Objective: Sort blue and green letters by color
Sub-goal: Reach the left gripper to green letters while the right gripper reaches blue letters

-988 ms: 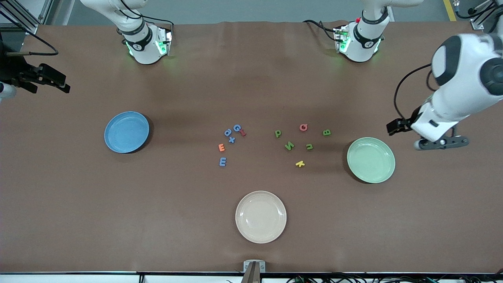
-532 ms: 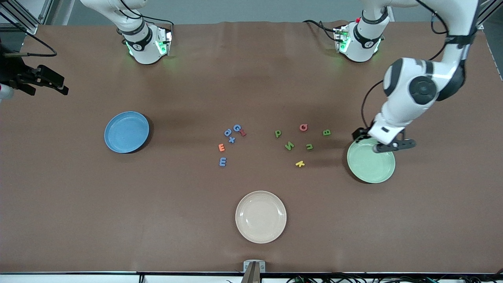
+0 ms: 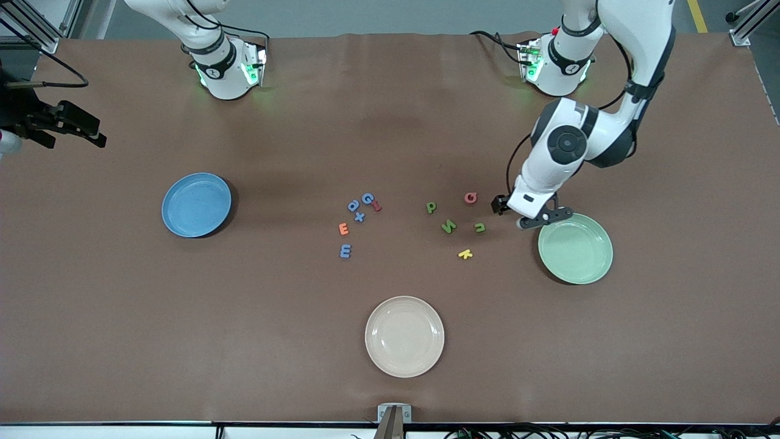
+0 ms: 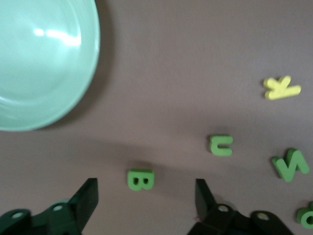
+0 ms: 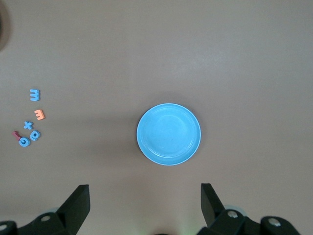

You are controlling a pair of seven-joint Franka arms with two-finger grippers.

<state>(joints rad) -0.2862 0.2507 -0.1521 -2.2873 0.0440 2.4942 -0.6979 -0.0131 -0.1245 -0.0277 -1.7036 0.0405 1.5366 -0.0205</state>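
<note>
**Left gripper spread above the green B, beside the green plate**

Left gripper (image 4: 144,203) over the green B (image 4: 140,179), fingers wide apart with the letter between them in the left wrist view; hidden under the arm in the front view. Green plate (image 3: 575,248) just beside, toward the left arm's end of the table, rim close to the gripper (image 3: 536,218). Green u (image 3: 480,228), green N (image 3: 449,226) and green P (image 3: 431,207) loosely scattered nearby, apart from one another; yellow K (image 3: 465,253) nearer the front camera, red Q (image 3: 470,197) farther. Bare brown table (image 3: 670,317) all round the plate.

Right gripper (image 5: 144,205) high over the blue plate (image 3: 196,204), fingers open wide, arm waiting; in the front view only dark parts at the frame edge, probably that hand. Blue plate alone, wide bare room around it.

Blue cluster mid-table: blue G (image 3: 367,198), blue a (image 3: 353,205) and blue x (image 3: 359,216) bunched tight, a small red piece (image 3: 377,206) touching or nearly touching the G. Orange E (image 3: 343,228) and blue m (image 3: 345,250) nearer the camera, each apart. Cream plate (image 3: 404,336) nearest the camera, well apart from every letter.
</note>
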